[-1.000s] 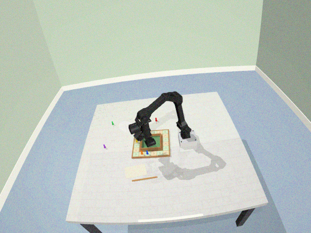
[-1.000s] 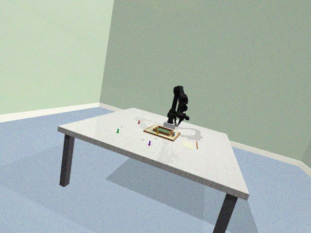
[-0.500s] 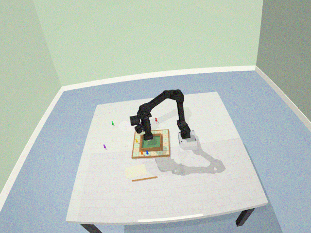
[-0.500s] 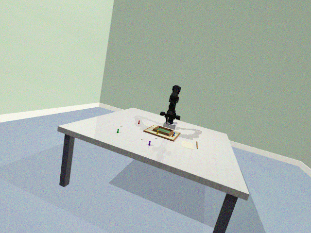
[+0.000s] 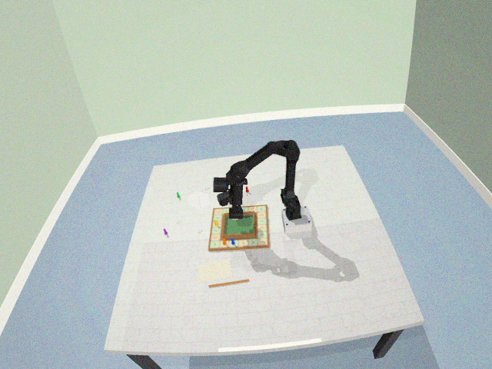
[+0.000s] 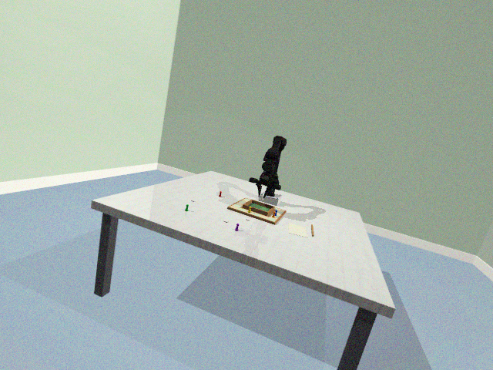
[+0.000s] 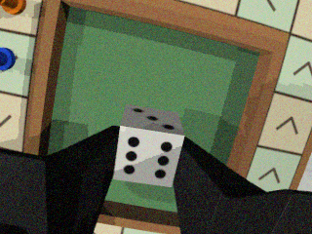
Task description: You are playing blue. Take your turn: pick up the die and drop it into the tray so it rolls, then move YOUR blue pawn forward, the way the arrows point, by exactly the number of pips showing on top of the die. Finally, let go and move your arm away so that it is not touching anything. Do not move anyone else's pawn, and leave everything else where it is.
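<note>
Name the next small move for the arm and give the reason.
Probably open the pincer now. It holds the die above the green felt floor of the tray, inside the brown rim, so releasing here should let it fall and roll inside.

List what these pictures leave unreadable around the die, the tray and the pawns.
- Die: in the wrist view the gripper covers its side faces; top and exterior views show it too small for pips.
- Tray: wrist view, its near edge is hidden behind the fingers.
- Blue pawn: wrist view, cut by the left edge.
</note>
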`<state>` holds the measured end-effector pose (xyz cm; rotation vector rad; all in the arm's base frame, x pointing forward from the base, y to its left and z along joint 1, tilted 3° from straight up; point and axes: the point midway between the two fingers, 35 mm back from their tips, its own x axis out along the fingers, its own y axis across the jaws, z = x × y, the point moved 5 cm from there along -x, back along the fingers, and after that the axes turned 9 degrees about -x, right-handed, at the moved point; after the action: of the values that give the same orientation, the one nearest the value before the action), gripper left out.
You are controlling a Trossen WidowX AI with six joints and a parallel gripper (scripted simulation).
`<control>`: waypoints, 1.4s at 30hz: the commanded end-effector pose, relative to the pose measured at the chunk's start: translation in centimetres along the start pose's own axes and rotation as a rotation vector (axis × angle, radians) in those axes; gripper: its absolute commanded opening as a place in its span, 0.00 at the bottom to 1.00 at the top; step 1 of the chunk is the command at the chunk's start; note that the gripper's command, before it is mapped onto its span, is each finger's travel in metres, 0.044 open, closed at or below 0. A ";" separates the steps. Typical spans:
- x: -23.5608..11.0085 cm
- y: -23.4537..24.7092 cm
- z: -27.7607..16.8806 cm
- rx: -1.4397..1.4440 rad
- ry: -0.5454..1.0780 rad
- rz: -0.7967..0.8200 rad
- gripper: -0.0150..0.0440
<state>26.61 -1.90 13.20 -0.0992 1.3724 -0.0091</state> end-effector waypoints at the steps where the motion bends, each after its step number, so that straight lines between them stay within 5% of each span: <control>1: 0.1 0.2 -0.6 -0.007 -0.124 -0.025 0.25; 18: 1.7 0.6 -2.7 -0.001 -0.671 -0.108 0.25; 30: -1.9 0.6 -5.4 -0.001 -0.675 -0.108 0.25; 42: -1.8 0.7 -5.6 -0.001 -0.674 -0.108 0.25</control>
<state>20.76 -1.44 13.49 -0.1564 0.7049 -0.0562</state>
